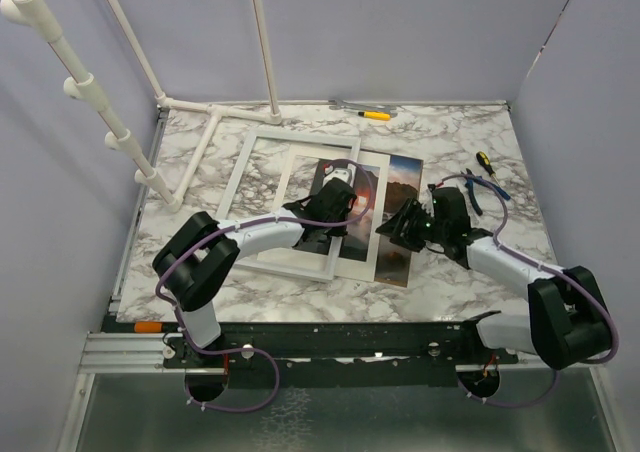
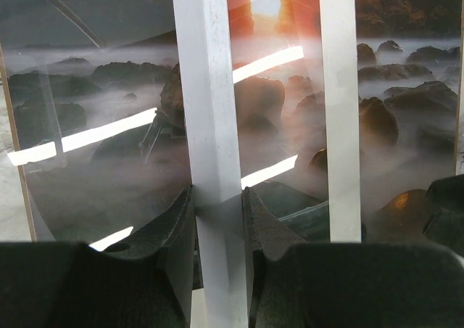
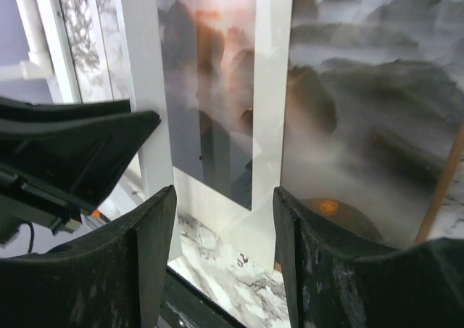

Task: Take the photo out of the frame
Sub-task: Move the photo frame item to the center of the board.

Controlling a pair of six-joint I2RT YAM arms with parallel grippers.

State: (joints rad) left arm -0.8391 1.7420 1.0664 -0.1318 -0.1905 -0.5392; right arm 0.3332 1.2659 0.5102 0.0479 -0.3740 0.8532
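Note:
The white frame (image 1: pixel 300 133) lies on the marble table, left of centre. My left gripper (image 1: pixel 340 204) is shut on its right rail; in the left wrist view the white rail (image 2: pixel 210 110) runs up between the jaws of the left gripper (image 2: pixel 217 194). The photo (image 1: pixel 403 187), a dark misty landscape with orange glow, lies under the rail, showing on both sides of it, partly under a white mat (image 1: pixel 355 260). My right gripper (image 1: pixel 405 227) hovers over the photo's near part. In the right wrist view the right gripper (image 3: pixel 225 197) is open, with the mat's corner (image 3: pixel 272 139) and bare table between its jaws, beside the photo (image 3: pixel 362 88).
A white pipe rack (image 1: pixel 200 142) stands at the back left. A yellow screwdriver (image 1: pixel 375 115) lies at the far edge. Another screwdriver (image 1: pixel 485 162) and blue pliers (image 1: pixel 478 192) lie at the right. A brown board edge (image 3: pixel 438 190) shows beside the photo.

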